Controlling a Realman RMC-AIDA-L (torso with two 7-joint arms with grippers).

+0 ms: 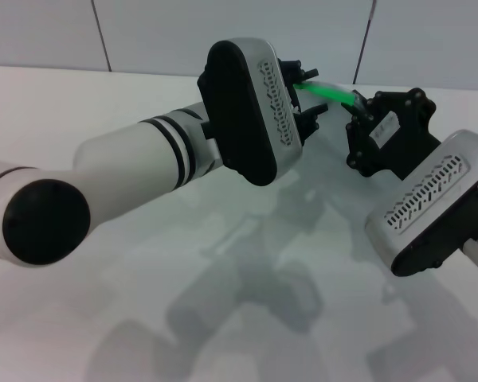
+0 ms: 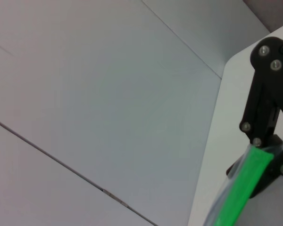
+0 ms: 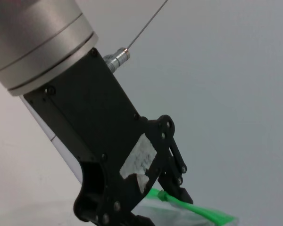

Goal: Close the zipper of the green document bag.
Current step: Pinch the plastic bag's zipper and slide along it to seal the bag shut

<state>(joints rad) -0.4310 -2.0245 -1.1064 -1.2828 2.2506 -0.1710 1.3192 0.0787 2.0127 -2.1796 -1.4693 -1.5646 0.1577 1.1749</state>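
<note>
Above the bench, the zipper is clamped at one end by right gripper jaws, left gripper jaws still open around the other.

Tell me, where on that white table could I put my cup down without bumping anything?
The near stretch of the table below both arms looks bare, as does its far left corner. It is crowded at the far middle, where the left gripper and right gripper meet on the zipper.
</note>
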